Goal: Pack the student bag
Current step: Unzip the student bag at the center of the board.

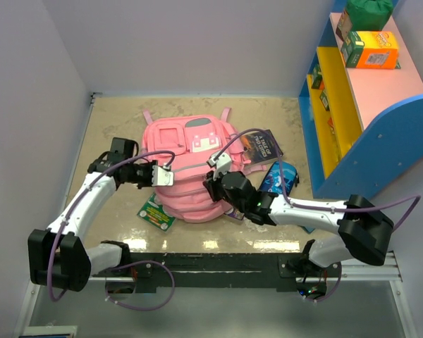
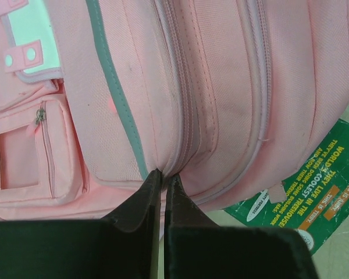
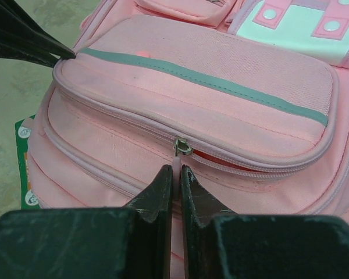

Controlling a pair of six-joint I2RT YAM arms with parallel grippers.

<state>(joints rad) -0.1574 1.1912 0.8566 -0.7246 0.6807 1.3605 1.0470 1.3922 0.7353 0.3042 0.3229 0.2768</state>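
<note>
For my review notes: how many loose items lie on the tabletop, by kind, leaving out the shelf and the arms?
backpack: 1
books: 3, a green book, a dark book and a purple book
pencil case: 1
total: 5

Plain pale walls (image 1: 197, 49) close in a beige, mottled table (image 1: 116, 127), with light glaring along its near edge. At its right edge stands a blue shelf unit (image 1: 402, 137) with yellow shelves and a pink top.

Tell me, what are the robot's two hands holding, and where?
The right gripper pinches the zip pull on the student bag. The left gripper pinches the bag's edge, at a pocket corner.
</note>
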